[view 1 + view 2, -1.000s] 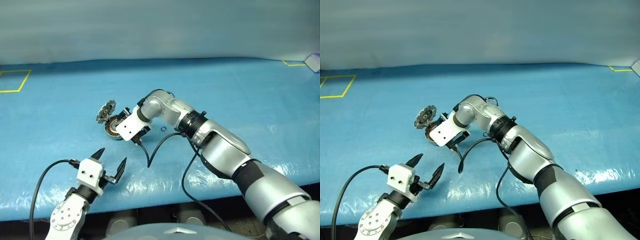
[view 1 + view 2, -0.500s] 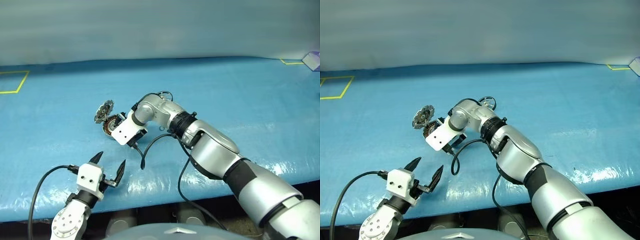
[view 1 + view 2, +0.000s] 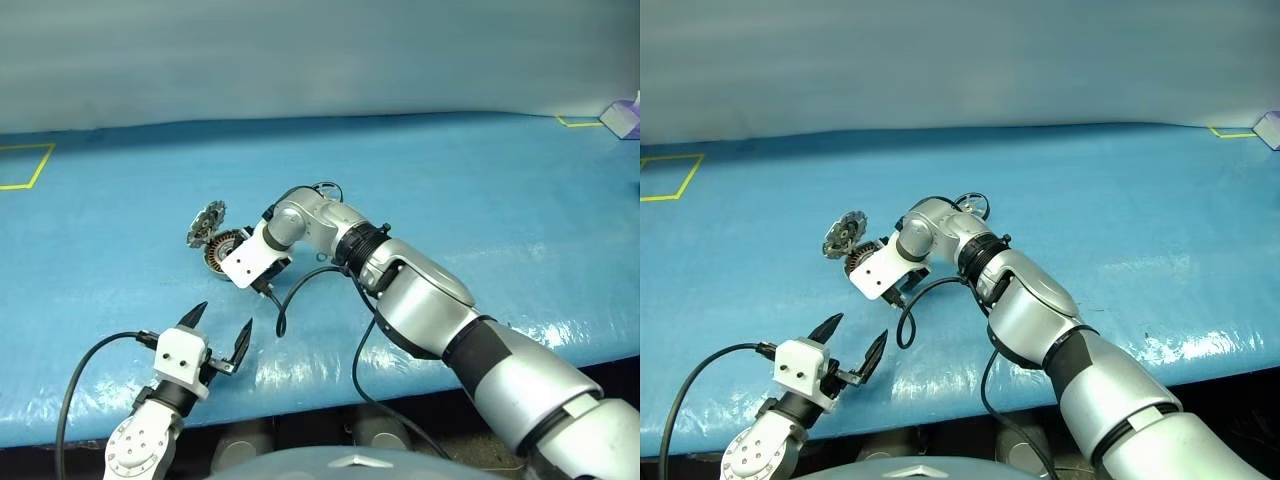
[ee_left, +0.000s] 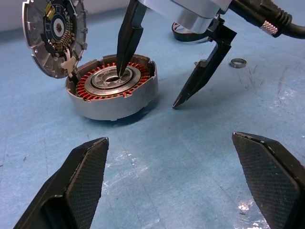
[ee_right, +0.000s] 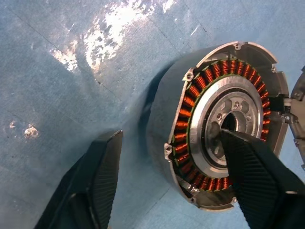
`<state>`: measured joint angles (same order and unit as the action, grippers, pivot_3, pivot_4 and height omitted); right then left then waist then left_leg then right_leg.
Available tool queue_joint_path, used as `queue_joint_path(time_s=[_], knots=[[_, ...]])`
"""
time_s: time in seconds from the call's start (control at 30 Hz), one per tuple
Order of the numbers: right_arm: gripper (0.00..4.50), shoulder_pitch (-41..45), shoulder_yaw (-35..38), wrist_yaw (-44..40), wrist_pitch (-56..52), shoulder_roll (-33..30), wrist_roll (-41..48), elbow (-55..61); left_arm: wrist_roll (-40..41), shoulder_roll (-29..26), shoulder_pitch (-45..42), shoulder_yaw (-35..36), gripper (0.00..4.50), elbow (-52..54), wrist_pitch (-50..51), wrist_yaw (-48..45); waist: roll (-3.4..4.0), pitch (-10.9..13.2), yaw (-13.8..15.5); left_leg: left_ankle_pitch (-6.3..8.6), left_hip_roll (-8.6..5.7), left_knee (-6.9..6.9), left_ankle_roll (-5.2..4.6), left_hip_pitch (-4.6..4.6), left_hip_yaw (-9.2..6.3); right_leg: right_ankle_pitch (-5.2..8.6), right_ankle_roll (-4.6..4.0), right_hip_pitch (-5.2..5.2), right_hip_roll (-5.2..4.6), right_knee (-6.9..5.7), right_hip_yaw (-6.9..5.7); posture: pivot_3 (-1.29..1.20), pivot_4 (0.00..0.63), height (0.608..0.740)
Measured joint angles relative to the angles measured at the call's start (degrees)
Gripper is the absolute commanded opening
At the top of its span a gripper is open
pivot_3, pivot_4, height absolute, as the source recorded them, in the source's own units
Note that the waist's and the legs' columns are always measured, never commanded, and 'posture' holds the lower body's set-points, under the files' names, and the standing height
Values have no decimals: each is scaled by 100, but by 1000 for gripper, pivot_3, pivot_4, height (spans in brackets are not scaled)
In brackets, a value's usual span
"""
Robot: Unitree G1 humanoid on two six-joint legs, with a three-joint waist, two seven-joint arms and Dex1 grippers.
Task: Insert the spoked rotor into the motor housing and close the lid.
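A glossy blue sheet [image 3: 480, 190] covers the whole work surface in front of you, with bright glare patches near its front edge and a pale grey wall [image 3: 320, 50] behind it. Yellow tape outlines [image 3: 22, 165] mark its far corners.

Take the motor housing [image 4: 113, 90] as your landmark; it sits on the sheet with its copper windings and silver centre bearing facing up. Nearer you than the housing and to its left, your left gripper [image 3: 215, 340] hovers over the sheet's front edge, its two black fingers [image 4: 78, 183] spread wide apart and holding nothing.

The lid [image 4: 53, 36] stands tilted open at the housing's far left rim (hinged there, patterned inner face showing).

Your right gripper [image 4: 152, 81] straddles the housing's wall with its fingers apart: one fingertip [image 4: 125, 50] points down into the centre bearing hole, the other [image 4: 202, 78] reaches the sheet just outside the housing's right side. It clamps nothing.

Just beyond the housing, behind your right gripper, a dark rim [image 4: 188, 36] peeks out; whether that is the spoked rotor you cannot tell from here. A tiny thin dark ring [image 4: 238, 62] lies on the sheet further right of the housing, well apart from it. Your right arm's black cable [image 3: 300, 285] loops over the sheet on the housing's near side.
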<state>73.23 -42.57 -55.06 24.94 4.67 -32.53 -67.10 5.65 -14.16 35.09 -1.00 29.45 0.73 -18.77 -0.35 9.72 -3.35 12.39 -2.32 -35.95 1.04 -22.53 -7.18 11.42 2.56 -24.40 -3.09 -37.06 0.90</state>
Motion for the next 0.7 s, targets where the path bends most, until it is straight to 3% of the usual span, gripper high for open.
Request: queue_joint_path(time_s=[0.07,0.5,0.7], knots=[[2007,0,23,-2,2,0,-10,13,0,0,-3,0,4500,0,0,0,0,0,-3,0,0,0,0,0,0,0,0,1,0,0,0,0,150,740],[1977,-65,90,-269,6,-75,-27,211,0,0,-81,-11,4500,-2,1,-4,0,-1,-7,0,0,-1,0,2,0,0,0,2,0,-1,0,0,150,740],[1977,-643,263,-601,-77,-560,159,1098,6,-66,-200,4,4500,-38,2,-58,-1,-6,15,0,-2,-5,0,7,-2,-2,3,13,-3,0,0,0,150,740]])
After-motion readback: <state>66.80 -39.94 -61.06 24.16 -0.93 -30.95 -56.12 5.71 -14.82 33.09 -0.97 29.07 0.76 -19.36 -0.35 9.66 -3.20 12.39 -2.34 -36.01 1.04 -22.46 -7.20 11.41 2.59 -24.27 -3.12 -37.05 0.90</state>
